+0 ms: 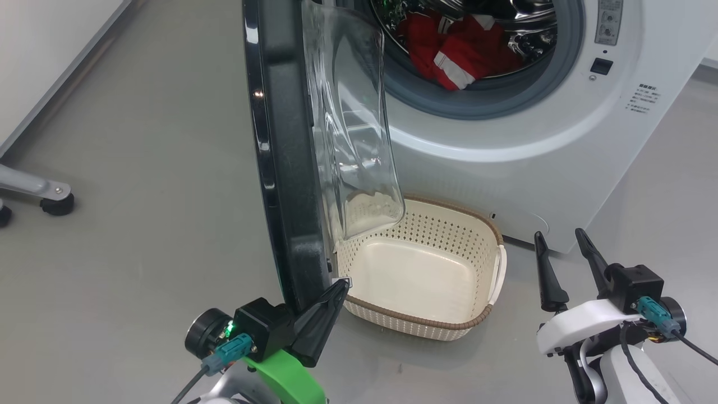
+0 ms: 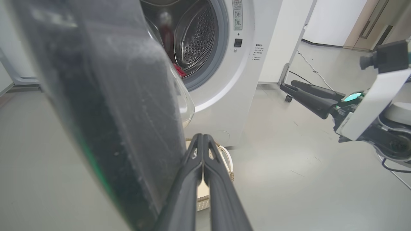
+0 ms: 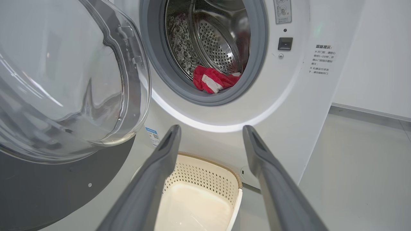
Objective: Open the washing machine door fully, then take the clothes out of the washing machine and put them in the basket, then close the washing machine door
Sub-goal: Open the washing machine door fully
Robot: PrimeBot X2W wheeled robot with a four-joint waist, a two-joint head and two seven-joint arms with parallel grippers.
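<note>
Two pincers, one washing machine [image 1: 505, 168], one door [image 1: 286, 168] and one basket [image 1: 409, 322] are in sight.

The door stands swung out from the machine's front, edge-on to the head view. Its single glass bowl [image 1: 353, 112] bulges toward the drum [image 3: 221, 48].

The clothes [image 1: 454, 50] lie as one red heap with white stripes at the bottom of the drum, just behind the grey gasket [image 1: 477, 101]. How many garments make up the heap cannot be told.

The basket sits on the floor [image 1: 140, 168] close in front of the machine, below the opening and just beside the door's lower edge. It holds nothing, and one white handle [image 1: 499, 275] shows on its right side.

The left pincer [image 1: 339, 289] has its two fingers pressed together with nothing between them. Its tip is right at the door's bottom edge on the inner side; contact cannot be judged.

The right pincer [image 1: 560, 234] is spread wide and empty, near the machine's lower right corner and clear of both basket and door.

Two printed labels [image 1: 608, 19] mark the front panel, and one blue sticker [image 3: 153, 136] sits low beside the door.
</note>
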